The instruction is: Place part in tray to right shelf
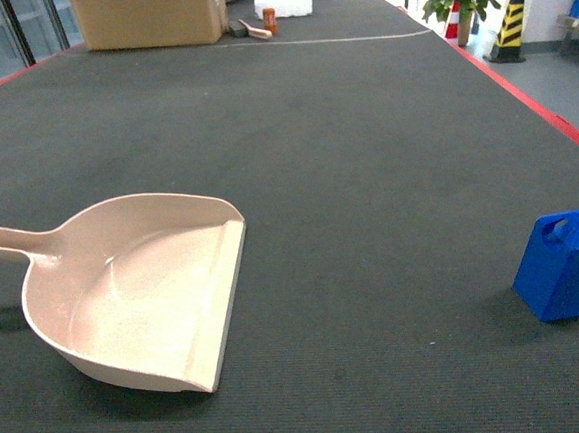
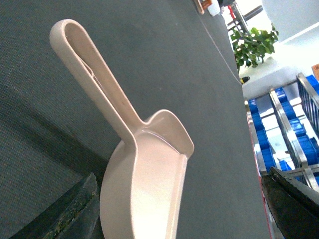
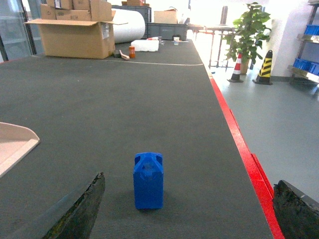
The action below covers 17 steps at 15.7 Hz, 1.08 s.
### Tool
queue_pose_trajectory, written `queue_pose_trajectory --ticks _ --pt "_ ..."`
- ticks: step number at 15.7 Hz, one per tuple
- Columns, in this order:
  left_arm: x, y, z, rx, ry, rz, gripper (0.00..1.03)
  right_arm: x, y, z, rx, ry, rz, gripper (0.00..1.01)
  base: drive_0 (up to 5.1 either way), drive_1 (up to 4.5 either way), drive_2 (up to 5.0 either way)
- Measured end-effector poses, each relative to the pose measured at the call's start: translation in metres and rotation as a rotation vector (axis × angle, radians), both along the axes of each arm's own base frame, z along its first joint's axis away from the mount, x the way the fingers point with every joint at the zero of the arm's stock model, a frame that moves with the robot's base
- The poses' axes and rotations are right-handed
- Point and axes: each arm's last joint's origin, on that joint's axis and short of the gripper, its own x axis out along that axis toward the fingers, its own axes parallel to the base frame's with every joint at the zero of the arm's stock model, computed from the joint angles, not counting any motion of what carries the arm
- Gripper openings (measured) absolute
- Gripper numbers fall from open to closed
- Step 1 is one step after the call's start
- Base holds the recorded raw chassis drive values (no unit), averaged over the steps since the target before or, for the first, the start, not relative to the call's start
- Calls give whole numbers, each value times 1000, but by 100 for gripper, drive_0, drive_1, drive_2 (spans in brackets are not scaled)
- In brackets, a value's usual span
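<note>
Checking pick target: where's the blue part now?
Head view: blue part stands upright on the dark mat at far right, apart from the tray on the left.

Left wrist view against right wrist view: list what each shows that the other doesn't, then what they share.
Only the left wrist view shows the tray's long handle. Only the right wrist view shows the blue part standing upright on the mat, the cardboard box and the striped cone. Both show the beige tray, the dark table mat, the potted plant, the shelf holding blue crates beyond the table edge, and dark open finger edges at the bottom corners.
</note>
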Motion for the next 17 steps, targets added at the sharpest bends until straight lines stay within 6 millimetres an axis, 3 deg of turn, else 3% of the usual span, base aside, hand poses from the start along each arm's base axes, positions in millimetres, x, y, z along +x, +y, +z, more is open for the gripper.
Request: queue_pose_trajectory --ticks 2,6,12,15,17 --pt "16 4 -8 -12 20 14 98 0 0 0 0 0 0 98 0 0 0" --pt "68 15 -36 -35 94 45 98 0 0 0 0 0 0 98 0 0 0" --pt "71 20 -35 -55 78 123 98 0 0 0 0 0 0 98 0 0 0" --pt "97 19 -40 -77 77 117 98 0 0 0 0 0 0 98 0 0 0" --pt "102 18 -44 -83 93 117 98 0 0 0 0 0 0 98 0 0 0"
